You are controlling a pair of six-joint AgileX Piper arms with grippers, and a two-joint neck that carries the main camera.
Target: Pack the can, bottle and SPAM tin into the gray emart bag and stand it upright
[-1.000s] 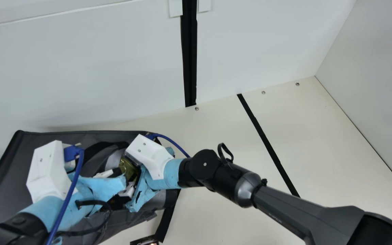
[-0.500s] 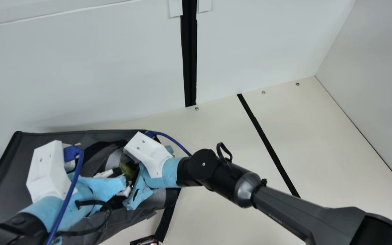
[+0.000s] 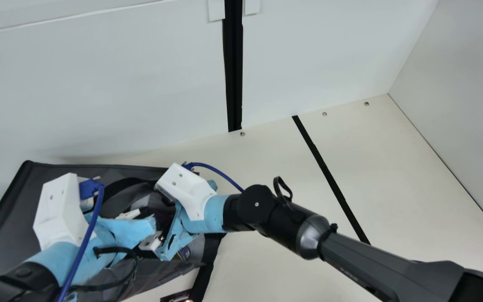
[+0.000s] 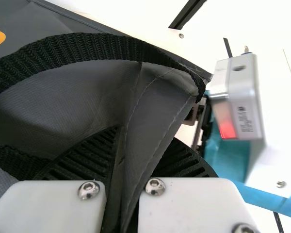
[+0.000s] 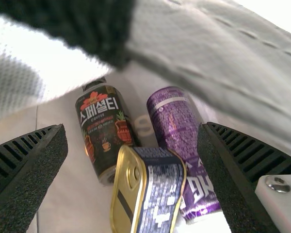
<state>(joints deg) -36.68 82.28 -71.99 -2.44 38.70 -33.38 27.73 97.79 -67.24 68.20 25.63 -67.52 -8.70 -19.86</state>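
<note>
From where I stand, the packing looks nearly done and the standing-up hasn't begun. The gray emart bag (image 3: 11, 218) lies flopped over under both arms, a strap (image 4: 87, 43) arching beside the left gripper (image 4: 144, 138), which has its fingers clamped on a fold of the bag's cloth near the mouth. The right gripper (image 5: 132, 133) is at the opening, fingers well apart, with nothing pinched. In front of it, in the gap between its fingers, sits the SPAM tin (image 5: 160, 194), tilted; whether it brushes either finger I can't tell. Just past the tin, farther from that gripper, lie the bottle (image 5: 104, 126) and the purple can (image 5: 177, 126), close together. I'd judge all three to be inside, though the cloth hides much of the edge. What's left, as I see it, is drawing the right gripper clear, then tipping the bag upright without spilling its load.
</note>
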